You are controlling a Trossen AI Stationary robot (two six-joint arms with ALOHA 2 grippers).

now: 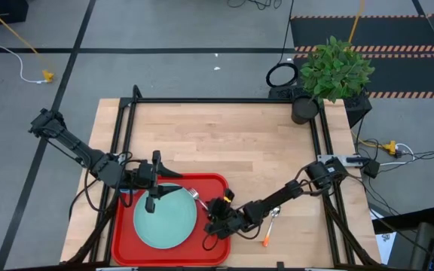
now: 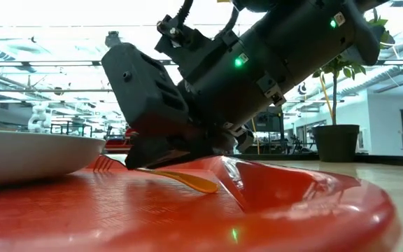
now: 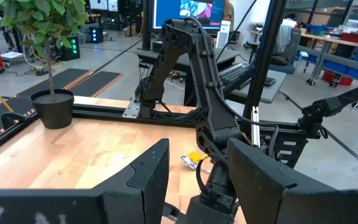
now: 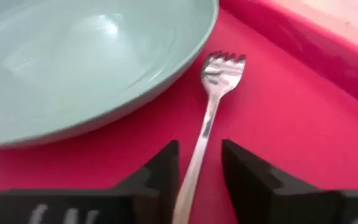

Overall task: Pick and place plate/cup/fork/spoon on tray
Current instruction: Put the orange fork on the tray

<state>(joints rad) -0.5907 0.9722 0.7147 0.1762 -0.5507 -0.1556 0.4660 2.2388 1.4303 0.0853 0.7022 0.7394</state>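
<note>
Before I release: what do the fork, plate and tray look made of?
Fork: shiny silver tines and neck, likely metal; the orange handle looks like smooth plastic. Plate: pale teal with a soft sheen, plastic or glazed ceramic, hard to tell. Tray: glossy red with a fine texture, probably moulded plastic.

**Both arms over the tray**

On the wooden bench (image 1: 224, 143), the red tray (image 1: 120, 242) holds the teal plate (image 1: 164, 220). The left gripper (image 1: 154, 197) hovers above the plate's far rim. The right gripper (image 1: 215, 224) sits at the tray's right edge, by the fork (image 1: 197, 197). The spoon (image 1: 270, 226) lies on bare wood, right of the tray.
</note>
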